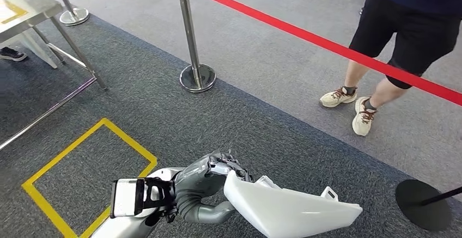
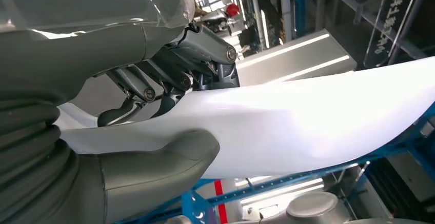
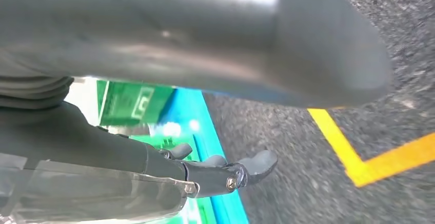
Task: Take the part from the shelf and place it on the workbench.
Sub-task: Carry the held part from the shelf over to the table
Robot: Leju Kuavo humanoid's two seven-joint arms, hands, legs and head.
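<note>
The part [image 1: 291,212] is a long, smooth white moulded shell, held low in the head view above the grey carpet. My left hand [image 1: 220,171] grips its near end, and the arm reaches in from the bottom. In the left wrist view the thick thumb [image 2: 154,165] presses one face of the part [image 2: 308,126] while the dark fingers [image 2: 174,83] curl over the other. My right hand [image 3: 128,157] hangs over the carpet with its fingers [image 3: 246,168] spread away from the thumb [image 3: 231,44], holding nothing. The workbench [image 1: 24,9], a steel table, stands at the far left.
A yellow taped square [image 1: 81,164] marks the carpet beside the workbench. A steel stanchion [image 1: 196,74] carries a red belt [image 1: 327,44] across the floor. A person in dark shorts [image 1: 406,31] walks just beyond the belt. A black stanchion base [image 1: 424,204] sits at lower right.
</note>
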